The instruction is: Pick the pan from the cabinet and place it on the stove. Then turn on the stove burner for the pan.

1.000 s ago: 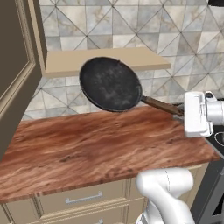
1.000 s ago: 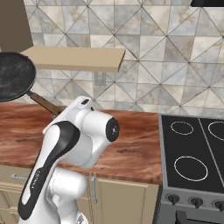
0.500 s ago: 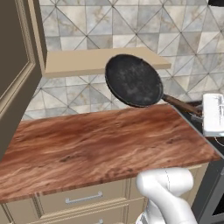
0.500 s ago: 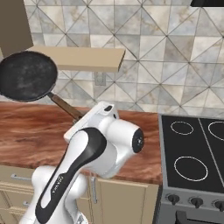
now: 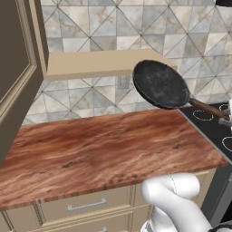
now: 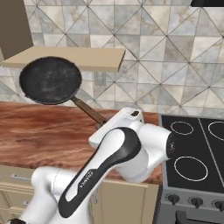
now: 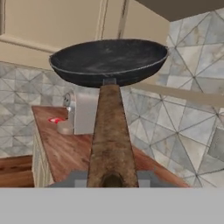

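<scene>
1. A glossy white arm [image 6: 109, 170] of rounded, tubular segments is seen.
2. A black band with small white lettering is carried along the link below the hand.
3. A boxy white housing [image 6: 117, 127] is found at the wrist, just behind the hand.
4. Dark joint seams are visible between the segments.

The end of the pan [image 5: 161, 84] handle runs off the right edge of the left base view. In the right base view, the handle's far end is hidden behind the white arm. The stove [image 6: 197, 148] is cut by the right edge in both base views, so its full ring count cannot be told. The cabinet [image 5: 18, 68] door is cut by the left and top edges. In the hand view, a small red item [image 7: 70, 116] on the counter is too blurred to identify.
</scene>
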